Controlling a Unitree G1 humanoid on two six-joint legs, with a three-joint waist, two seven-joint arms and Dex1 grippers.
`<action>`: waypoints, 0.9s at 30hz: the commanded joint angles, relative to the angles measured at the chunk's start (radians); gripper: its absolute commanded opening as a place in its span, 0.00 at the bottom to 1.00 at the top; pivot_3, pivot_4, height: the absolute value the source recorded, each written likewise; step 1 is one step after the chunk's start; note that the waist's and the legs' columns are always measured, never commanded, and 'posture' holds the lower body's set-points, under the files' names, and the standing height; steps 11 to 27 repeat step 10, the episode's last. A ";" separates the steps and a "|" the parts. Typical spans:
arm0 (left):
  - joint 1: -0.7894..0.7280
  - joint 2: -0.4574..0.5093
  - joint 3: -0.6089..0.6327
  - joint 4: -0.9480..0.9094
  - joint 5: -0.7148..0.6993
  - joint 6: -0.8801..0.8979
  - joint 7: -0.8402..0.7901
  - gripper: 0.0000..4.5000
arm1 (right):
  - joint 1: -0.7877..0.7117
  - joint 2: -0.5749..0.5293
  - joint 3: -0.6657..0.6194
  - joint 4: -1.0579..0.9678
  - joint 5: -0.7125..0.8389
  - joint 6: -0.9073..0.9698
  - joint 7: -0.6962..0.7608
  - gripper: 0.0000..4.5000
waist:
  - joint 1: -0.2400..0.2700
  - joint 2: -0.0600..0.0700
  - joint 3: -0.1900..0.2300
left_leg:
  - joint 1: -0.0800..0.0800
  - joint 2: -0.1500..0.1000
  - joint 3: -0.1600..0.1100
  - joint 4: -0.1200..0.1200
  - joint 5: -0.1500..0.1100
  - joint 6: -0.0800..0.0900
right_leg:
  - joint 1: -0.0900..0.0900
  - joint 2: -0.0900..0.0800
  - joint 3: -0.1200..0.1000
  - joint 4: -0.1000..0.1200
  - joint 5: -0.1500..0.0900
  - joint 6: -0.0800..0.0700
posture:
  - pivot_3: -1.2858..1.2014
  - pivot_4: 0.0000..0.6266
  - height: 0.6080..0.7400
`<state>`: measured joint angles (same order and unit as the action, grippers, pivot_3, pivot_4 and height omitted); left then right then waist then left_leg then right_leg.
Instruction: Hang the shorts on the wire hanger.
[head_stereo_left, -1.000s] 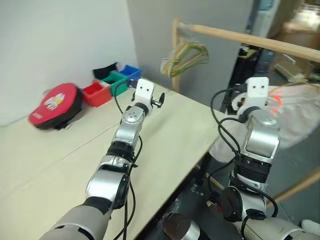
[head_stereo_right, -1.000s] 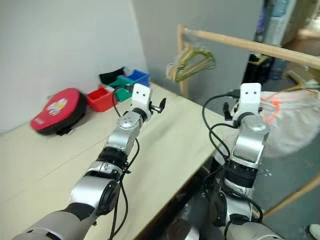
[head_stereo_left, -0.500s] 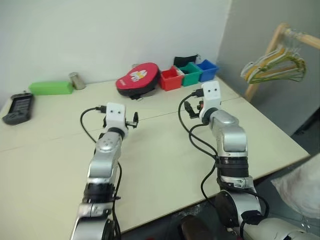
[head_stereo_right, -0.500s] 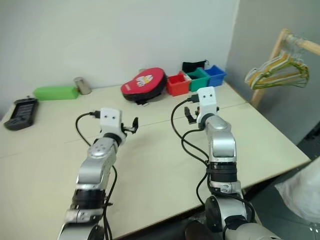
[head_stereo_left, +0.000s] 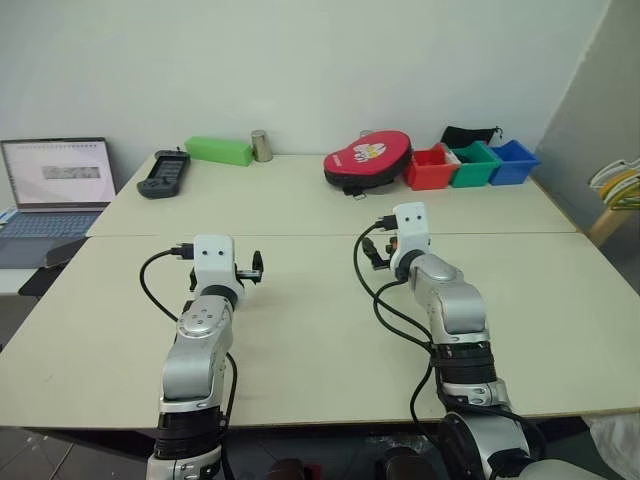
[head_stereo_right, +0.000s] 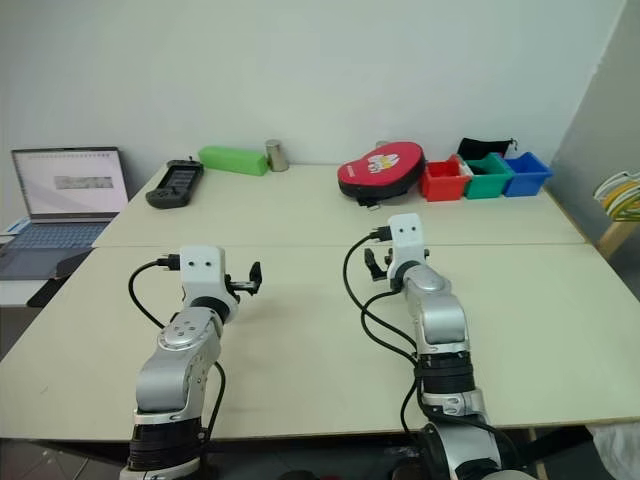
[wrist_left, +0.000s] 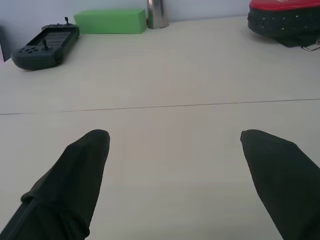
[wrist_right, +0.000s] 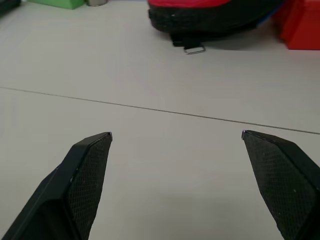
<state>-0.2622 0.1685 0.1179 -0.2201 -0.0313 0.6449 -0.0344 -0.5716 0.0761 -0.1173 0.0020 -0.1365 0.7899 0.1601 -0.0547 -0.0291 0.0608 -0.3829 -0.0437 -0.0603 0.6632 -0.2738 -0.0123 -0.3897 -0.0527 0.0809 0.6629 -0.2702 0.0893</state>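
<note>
The counter (head_stereo_left: 320, 330), a wide pale surface with a seam across it, serves as the reference. Neither the shorts nor the wire hanger lies on it; at its far right edge a bunch of pale green and yellow hangers (head_stereo_left: 622, 180) is partly visible, and whether the wire one is among them cannot be told. The principal risk, as judged: with both task items away from the counter, a reach from this stance would meet bare surface, and the bunched hangers could be taken for the wire one. The laptop (head_stereo_left: 55, 190) sits off the counter's left end. Along its far edge stand a red case (head_stereo_left: 367, 160), a green box (head_stereo_left: 219, 150), a controller (head_stereo_left: 164, 173), three coloured bins (head_stereo_left: 470, 165) and a metal cup (head_stereo_left: 261, 146). Both arms extend forward low over the near half of the counter. The left gripper (wrist_left: 175, 137) and right gripper (wrist_right: 176, 135) have their jaws spread wide, holding nothing.
</note>
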 joint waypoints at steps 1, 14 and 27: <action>-0.063 0.007 -0.019 0.026 -0.010 -0.039 -0.029 1.00 | 0.020 -0.025 -0.033 -0.071 0.002 -0.011 -0.079 0.98 | 0.002 0.000 0.000 | 0.000 0.000 0.000 0.000 0.001 -0.001 | 0.000 0.000 -0.001 0.000 0.001 -0.001 | 0.50 0.01 1.00; -0.092 0.031 -0.015 0.065 -0.012 -0.048 -0.050 1.00 | 0.101 -0.029 -0.025 -0.159 0.025 0.020 -0.140 0.98 | -0.031 0.003 -0.002 | 0.000 0.004 0.001 -0.001 0.005 -0.002 | 0.003 0.006 0.000 0.001 0.004 -0.007 | 0.49 0.03 1.00; -0.092 0.031 -0.015 0.065 -0.012 -0.048 -0.050 1.00 | 0.101 -0.029 -0.025 -0.159 0.025 0.020 -0.140 0.98 | -0.031 0.003 -0.002 | 0.000 0.004 0.001 -0.001 0.005 -0.002 | 0.003 0.006 0.000 0.001 0.004 -0.007 | 0.49 0.03 1.00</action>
